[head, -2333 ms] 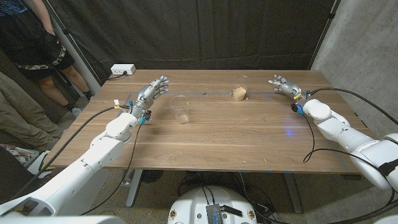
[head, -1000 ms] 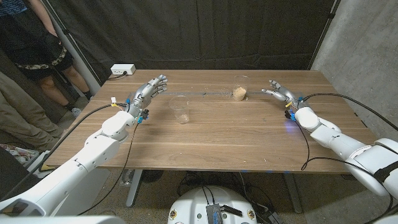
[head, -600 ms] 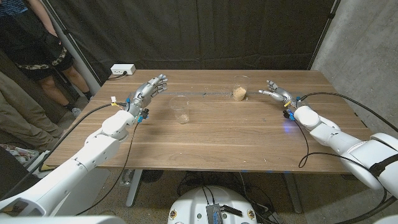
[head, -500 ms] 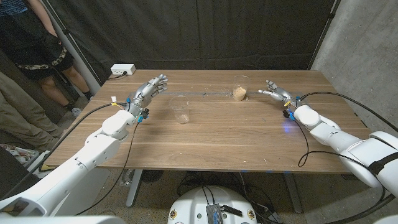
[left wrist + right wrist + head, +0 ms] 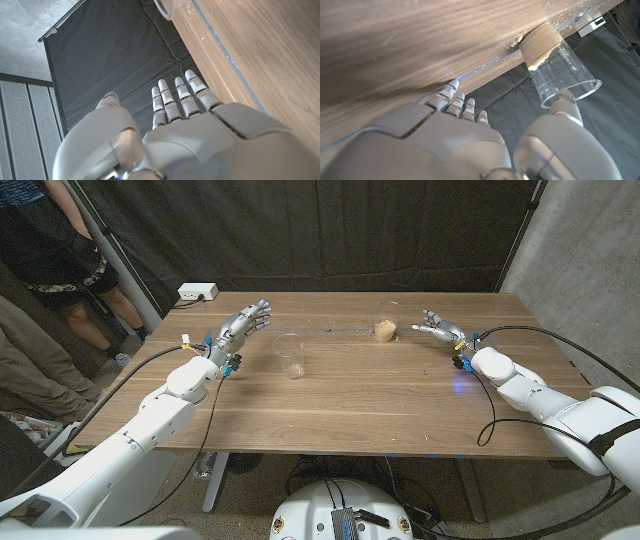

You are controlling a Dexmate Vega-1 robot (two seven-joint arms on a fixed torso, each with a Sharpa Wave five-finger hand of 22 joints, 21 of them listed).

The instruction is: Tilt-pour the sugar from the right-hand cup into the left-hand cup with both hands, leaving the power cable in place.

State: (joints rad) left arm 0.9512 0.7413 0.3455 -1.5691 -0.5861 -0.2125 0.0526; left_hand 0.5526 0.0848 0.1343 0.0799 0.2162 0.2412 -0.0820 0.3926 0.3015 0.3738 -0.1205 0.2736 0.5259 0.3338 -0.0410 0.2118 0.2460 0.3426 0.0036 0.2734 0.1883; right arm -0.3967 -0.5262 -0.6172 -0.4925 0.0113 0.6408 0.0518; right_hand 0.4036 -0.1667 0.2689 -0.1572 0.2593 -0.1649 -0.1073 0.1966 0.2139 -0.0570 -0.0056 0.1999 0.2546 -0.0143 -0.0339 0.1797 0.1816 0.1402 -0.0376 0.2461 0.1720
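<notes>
A clear cup (image 5: pixel 386 323) with brown sugar in its bottom stands at the back middle of the wooden table (image 5: pixel 360 400). An empty clear cup (image 5: pixel 290 355) stands nearer, to its left. My right hand (image 5: pixel 440 329) is open, fingers spread, a short way right of the sugar cup and apart from it. In the right wrist view the sugar cup (image 5: pixel 559 59) shows just beyond the right hand (image 5: pixel 465 135). My left hand (image 5: pixel 246 321) is open, left of the empty cup. The left wrist view shows the left hand (image 5: pixel 175 130) and the empty cup's rim (image 5: pixel 167 7).
A thin grey line (image 5: pixel 330 330) runs along the table between the two cups. A white power strip (image 5: pixel 197 292) sits at the back left corner. A person (image 5: pixel 60 250) stands beyond the table's left side. Black arm cables (image 5: pixel 560 330) trail over the right edge.
My right hand has moved left along the back of the table, closer to the sugar cup. The left hand and both cups have stayed put.
</notes>
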